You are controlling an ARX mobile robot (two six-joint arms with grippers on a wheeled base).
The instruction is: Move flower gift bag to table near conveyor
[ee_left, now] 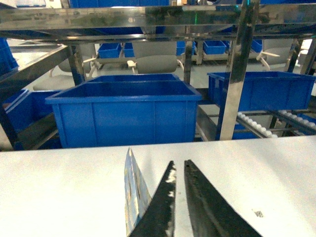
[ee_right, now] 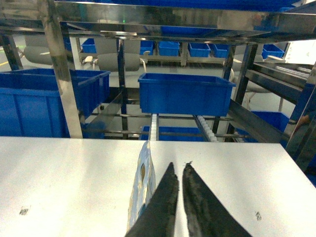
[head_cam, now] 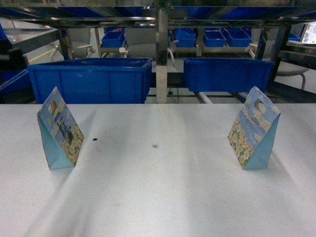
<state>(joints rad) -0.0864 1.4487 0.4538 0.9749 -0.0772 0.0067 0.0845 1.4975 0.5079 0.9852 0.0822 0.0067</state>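
Note:
Two triangular flower gift bags stand upright on the white table. One bag on the left shows a dark picture above white flowers. The other bag on the right is covered in white flowers. Only part of my left gripper shows in the head view. In the left wrist view my left gripper is shut and empty, with a bag edge just left of it, apart. In the right wrist view my right gripper is likewise shut on nothing, a bag close on its left side.
Past the table's far edge stands the steel conveyor racking with white rollers. On it sit large blue bins, one at left and one at right. A steel upright rises at the middle. Small dark marks dot the tabletop.

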